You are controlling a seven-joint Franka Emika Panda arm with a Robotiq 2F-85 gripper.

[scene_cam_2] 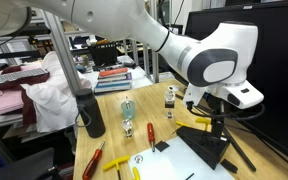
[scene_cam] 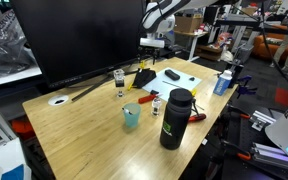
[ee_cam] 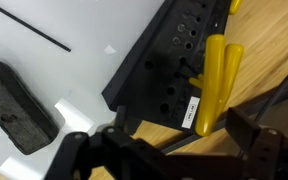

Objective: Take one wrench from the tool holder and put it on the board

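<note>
Gripper (ee_cam: 172, 140): nearest the wrist camera, its two dark, blurred fingers (ee_cam: 79, 155) are spread wide along the bottom of the view, with nothing held between them.
Tool holder (ee_cam: 159, 70): a black rack with rows of holes in its sloping face, lying directly beneath the parted fingers in the wrist view. In an exterior view the tool holder (scene_cam: 144, 76) sits on the wooden table (scene_cam: 84, 130), straight below the raised gripper (scene_cam: 152, 42), with open air between the two.
Yellow handle (ee_cam: 214, 80): it stands in the rack between the two fingers and is untouched. Whether it belongs to a wrench cannot be told.
Board (ee_cam: 74, 50): white and flat, lying along the tool holder's long edge, either touching it or just beside it. A dark patch (ee_cam: 19, 105) rests on its face. An exterior view shows the board (scene_cam: 184, 75) on the tabletop next to the holder, off to one side of the gripper rather than under it.
Black bottle (scene_cam: 176, 118): upright near the table's front edge, well apart from the holder.
Teal cup (scene_cam: 131, 116): upright, near the bottle.
White disc (scene_cam: 59, 100): flat on the table by the dark screen.
Red-handled screwdriver (scene_cam_2: 92, 158): lying flat on the table, well apart from the tool holder (scene_cam_2: 206, 150).
</note>
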